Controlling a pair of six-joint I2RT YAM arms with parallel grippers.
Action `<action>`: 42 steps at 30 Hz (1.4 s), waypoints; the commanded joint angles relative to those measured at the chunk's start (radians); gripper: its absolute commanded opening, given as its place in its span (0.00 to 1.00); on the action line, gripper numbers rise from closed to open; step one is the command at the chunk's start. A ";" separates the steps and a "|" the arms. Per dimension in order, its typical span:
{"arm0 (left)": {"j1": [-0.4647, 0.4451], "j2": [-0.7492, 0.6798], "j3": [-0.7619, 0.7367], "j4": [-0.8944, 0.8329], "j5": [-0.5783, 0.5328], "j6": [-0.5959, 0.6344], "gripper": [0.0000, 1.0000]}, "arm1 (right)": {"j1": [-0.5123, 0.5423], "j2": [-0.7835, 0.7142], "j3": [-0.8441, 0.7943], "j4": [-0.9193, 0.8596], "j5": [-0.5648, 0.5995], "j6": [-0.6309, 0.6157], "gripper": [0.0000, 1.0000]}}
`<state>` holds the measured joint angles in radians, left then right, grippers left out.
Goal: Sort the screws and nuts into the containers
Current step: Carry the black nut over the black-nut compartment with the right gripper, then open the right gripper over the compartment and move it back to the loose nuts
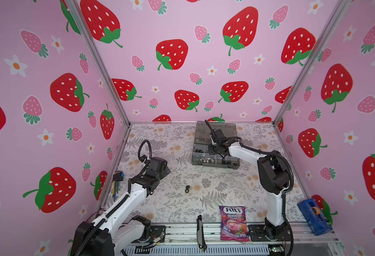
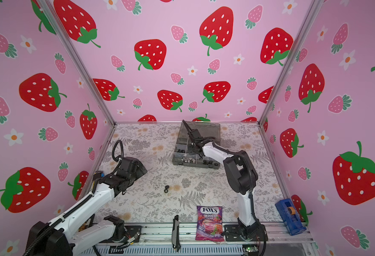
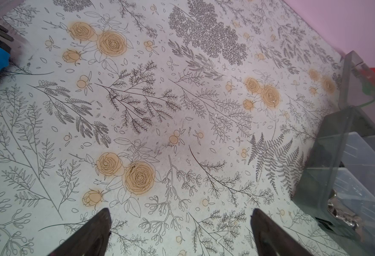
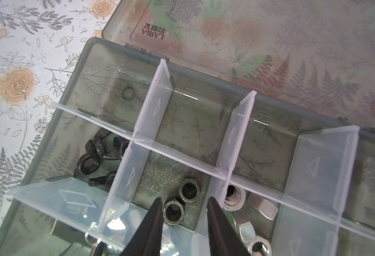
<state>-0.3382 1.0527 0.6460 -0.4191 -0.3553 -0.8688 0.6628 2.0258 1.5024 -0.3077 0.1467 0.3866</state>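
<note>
The containers are the compartments of a smoky grey organiser box (image 1: 215,164) (image 2: 195,165) with its lid (image 4: 271,44) folded back. My right gripper (image 4: 184,199) (image 1: 213,153) hangs inside one compartment with its jaws apart. A dark ring nut (image 4: 173,213) lies on the floor between the fingertips, beside a second one (image 4: 190,190). Neighbouring compartments hold black wing nuts (image 4: 97,155) and silver nuts (image 4: 244,212). Two small black nuts (image 1: 187,188) (image 2: 166,189) lie loose mid-table. My left gripper (image 3: 181,210) (image 1: 166,171) is open over bare table. The screws are out of view.
A purple candy bag (image 1: 234,222) and a utility knife (image 1: 201,230) lie at the front edge. A blue tape dispenser (image 1: 313,216) sits at the front right. A hex key set (image 1: 116,179) leans by the left wall. The box's side wall (image 3: 315,177) shows in the left wrist view.
</note>
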 commanded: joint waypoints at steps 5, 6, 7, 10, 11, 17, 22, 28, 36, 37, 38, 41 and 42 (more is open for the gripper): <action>0.005 -0.013 0.020 -0.012 -0.017 -0.014 0.99 | 0.002 -0.117 -0.052 0.024 -0.012 -0.023 0.40; 0.006 -0.015 0.020 -0.012 -0.019 -0.015 0.99 | 0.007 -0.139 -0.068 0.028 -0.012 -0.025 0.40; 0.006 -0.017 0.020 -0.013 -0.019 -0.016 0.99 | 0.014 -0.161 -0.084 0.029 -0.011 -0.028 0.40; 0.005 -0.019 0.019 -0.017 -0.024 -0.017 0.99 | 0.041 -0.225 -0.136 0.028 -0.003 -0.033 0.40; 0.006 -0.019 0.019 -0.017 -0.026 -0.016 0.99 | 0.050 -0.242 -0.154 0.025 -0.001 -0.035 0.40; 0.005 -0.021 0.020 -0.020 -0.037 -0.029 0.99 | 0.142 -0.341 -0.265 0.006 0.012 -0.039 0.40; 0.006 -0.022 0.020 -0.022 -0.044 -0.038 0.99 | 0.234 -0.367 -0.326 -0.002 -0.014 -0.041 0.40; 0.007 -0.016 0.023 -0.020 -0.042 -0.040 0.99 | 0.349 -0.326 -0.341 0.005 -0.068 -0.072 0.37; 0.007 -0.002 0.026 -0.019 -0.033 -0.042 0.99 | 0.471 -0.207 -0.290 0.007 -0.114 -0.128 0.38; 0.008 -0.001 0.026 -0.019 -0.034 -0.042 0.99 | 0.479 -0.195 -0.283 0.006 -0.111 -0.133 0.39; 0.008 -0.001 0.026 -0.019 -0.033 -0.042 0.99 | 0.487 -0.180 -0.272 0.003 -0.109 -0.136 0.40; 0.008 0.000 0.026 -0.020 -0.032 -0.041 0.99 | 0.497 -0.147 -0.254 0.007 -0.106 -0.141 0.41; 0.008 0.001 0.026 -0.020 -0.032 -0.041 0.99 | 0.497 -0.140 -0.250 0.011 -0.109 -0.141 0.41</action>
<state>-0.3370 1.0504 0.6460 -0.4232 -0.3588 -0.8951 1.1568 1.8736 1.2160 -0.2935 0.0467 0.2707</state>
